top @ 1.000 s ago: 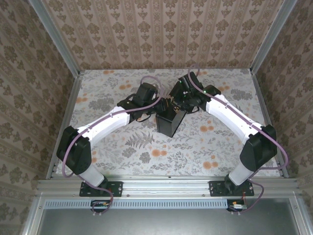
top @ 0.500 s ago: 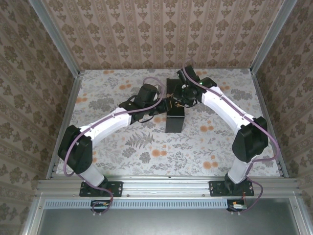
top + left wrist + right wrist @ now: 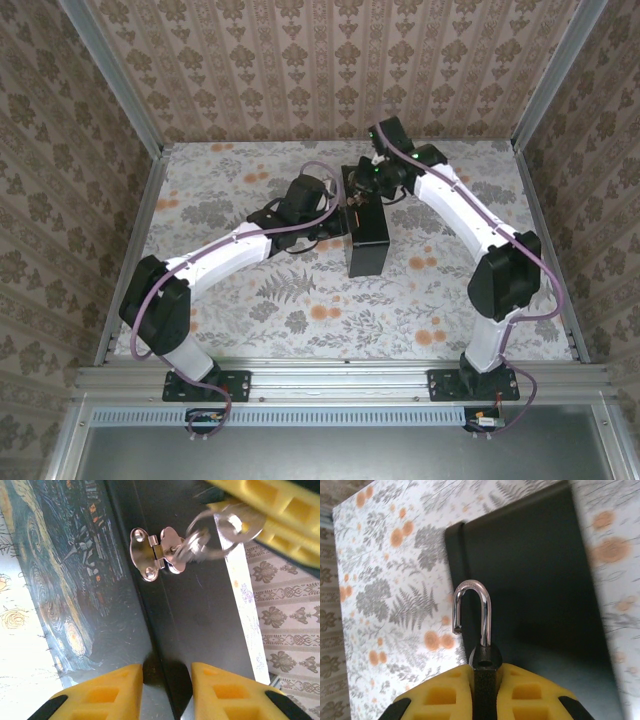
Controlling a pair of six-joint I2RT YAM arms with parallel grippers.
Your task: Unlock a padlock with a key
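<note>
One padlock (image 3: pixel 485 680), one painted box (image 3: pixel 75 580), one hasp (image 3: pixel 152 555), and two arms, left arm (image 3: pixel 225 245), right arm (image 3: pixel 460 210).

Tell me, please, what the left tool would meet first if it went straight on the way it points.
Likely the dark edge of the swirl-painted box, ahead of the left tool; depth unclear.

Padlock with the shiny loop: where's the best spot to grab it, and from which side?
Grab the padlock by its dark body, not the shackle. The body looks to give flat sides to squeeze; the shackle is thin, round and swung open. Come from the end opposite the shackle, as the right gripper does, so the loop is free.
</note>
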